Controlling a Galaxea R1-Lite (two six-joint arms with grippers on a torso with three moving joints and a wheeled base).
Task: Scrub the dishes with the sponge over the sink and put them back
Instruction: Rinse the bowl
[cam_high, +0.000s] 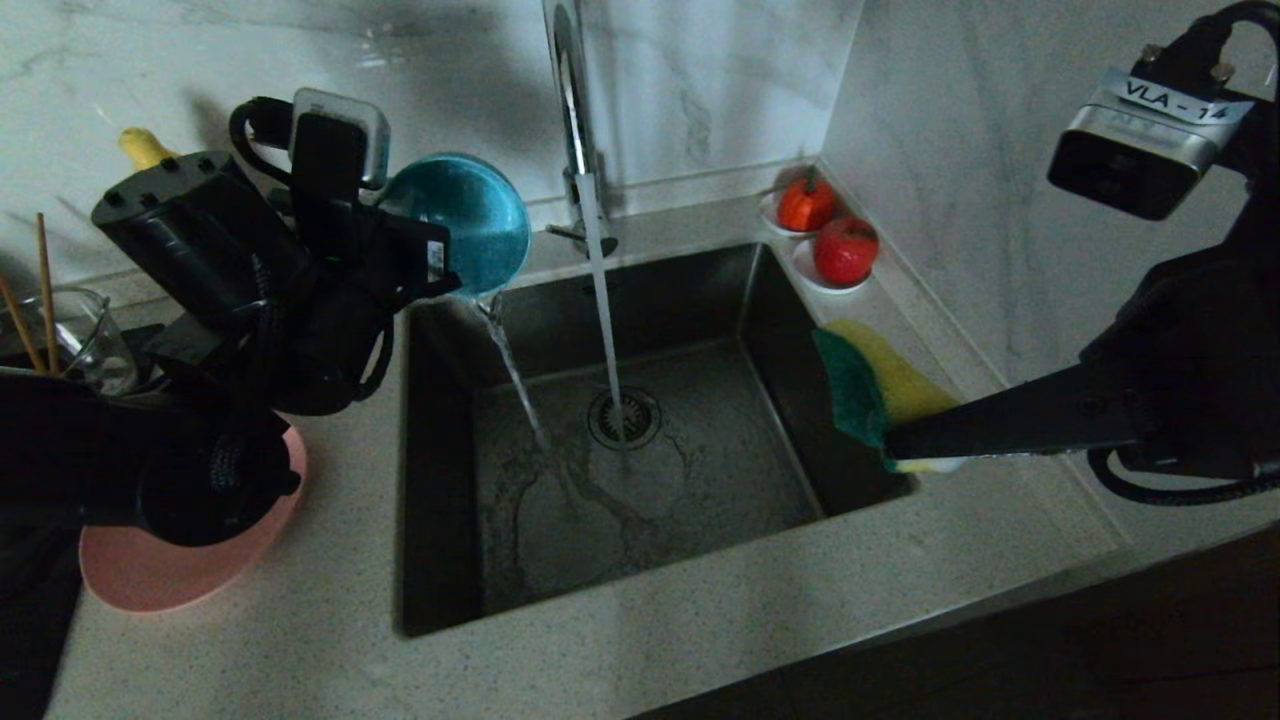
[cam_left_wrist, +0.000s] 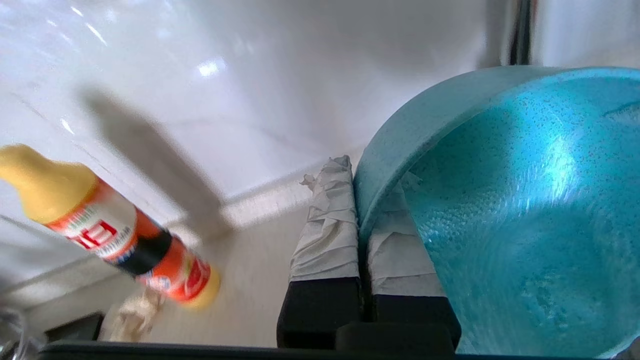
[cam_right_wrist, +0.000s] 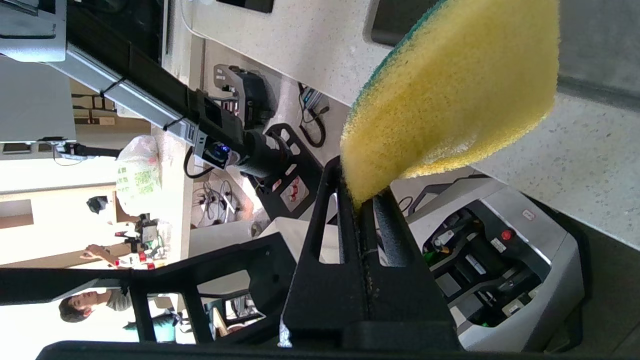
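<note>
Teal bowl (cam_high: 465, 225) is tipped on its side above the back left corner of the sink (cam_high: 640, 440), pouring water out. Left gripper (cam_left_wrist: 361, 200) pinches its rim tight. Right gripper (cam_high: 893, 447) squeezes the sponge (cam_high: 875, 385) over the sink's right edge. Pink plate (cam_high: 190, 560) lies on the counter (cam_high: 700, 640), left of the sink.

Black arms with looped black cables are seen; left fingers (cam_left_wrist: 327, 220) are wrapped in white tape; the right camera (cam_high: 1140, 150) is labelled "VLA-14".
</note>
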